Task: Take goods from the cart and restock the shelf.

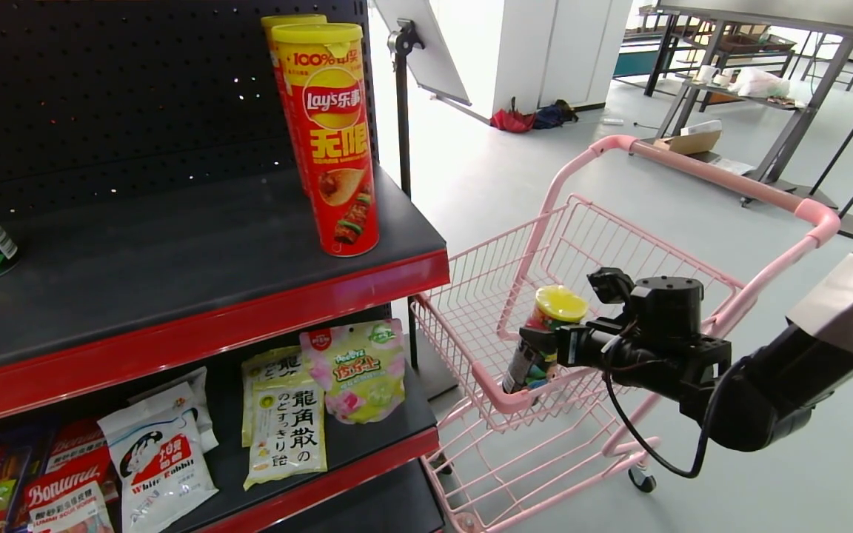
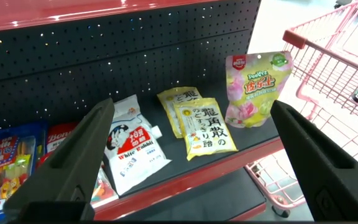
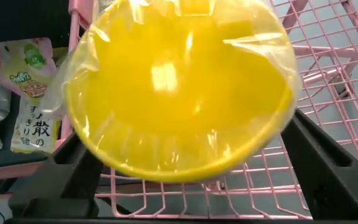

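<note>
Right gripper (image 1: 545, 342) open around yellow-lidded can (image 1: 556, 305) in cart (image 1: 693, 166), shelf-side corner | best lifted straight, clearing rim | left gripper (image 2: 192, 104) spread wide.

- My right arm (image 1: 767, 400) is stretched from the near right edge toward the left, wrist roughly level.
- My right gripper (image 1: 536, 348) is open around a can (image 1: 560, 305), one finger (image 3: 331, 171) on each side.
- My left gripper (image 2: 191, 158) has its fingers (image 2: 73, 158) spread wide apart.
</note>
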